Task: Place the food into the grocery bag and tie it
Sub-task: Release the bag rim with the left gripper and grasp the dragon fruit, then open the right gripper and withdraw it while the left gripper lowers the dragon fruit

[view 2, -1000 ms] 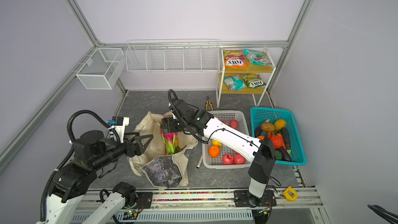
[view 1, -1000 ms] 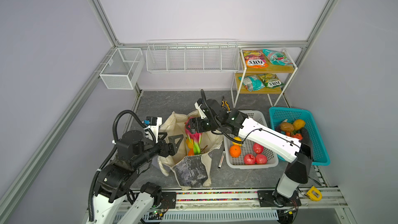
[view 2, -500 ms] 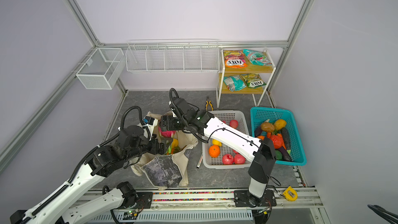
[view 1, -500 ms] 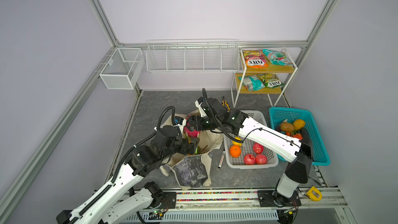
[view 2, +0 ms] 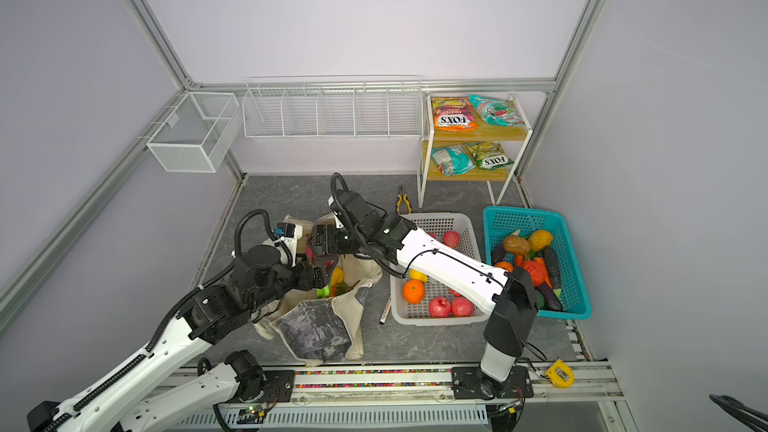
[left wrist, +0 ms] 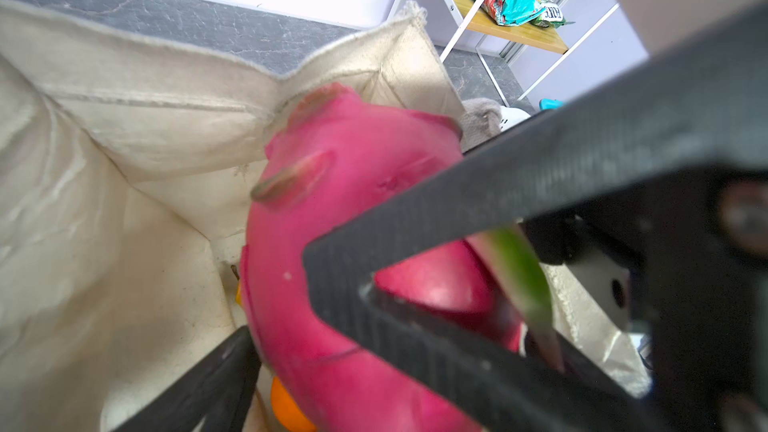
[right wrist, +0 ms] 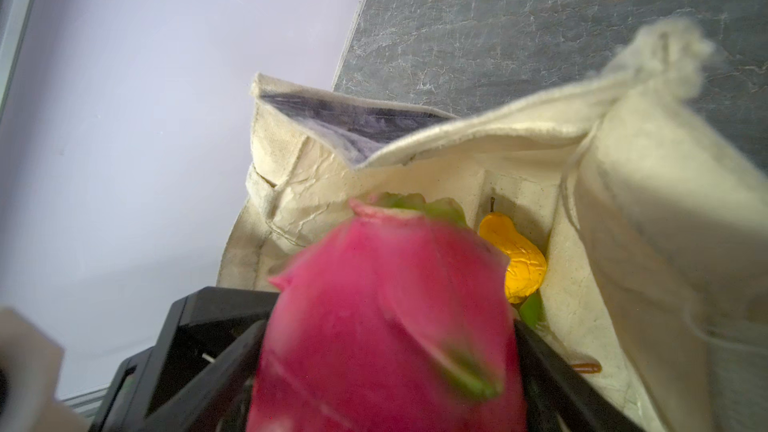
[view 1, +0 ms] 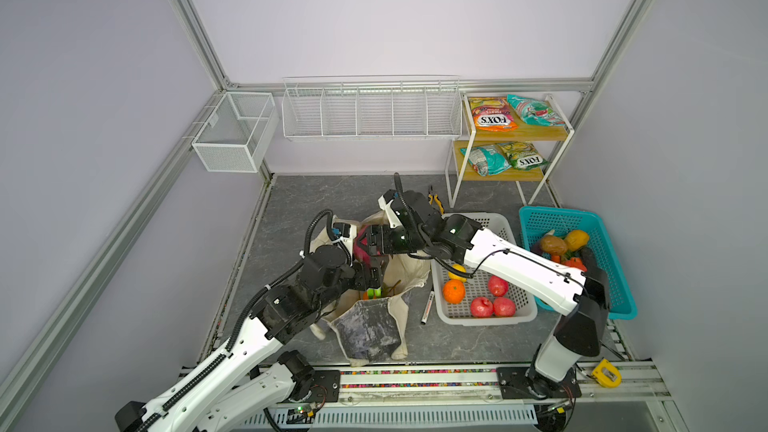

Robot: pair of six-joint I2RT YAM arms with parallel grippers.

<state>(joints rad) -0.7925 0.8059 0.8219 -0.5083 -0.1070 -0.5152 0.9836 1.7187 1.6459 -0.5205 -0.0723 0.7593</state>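
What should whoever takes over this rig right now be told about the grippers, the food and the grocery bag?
Right gripper: shut on the magenta dragon fruit, held over the open mouth of the grocery bag.
Left gripper: at the bag's mouth, fingers around the dragon fruit.
Done: a yellow fruit already lies inside the bag.
Left: release the dragon fruit into the bag. There is more fruit in the white basket and the teal basket, and snack packets are on the shelf. The bag is not yet tied.
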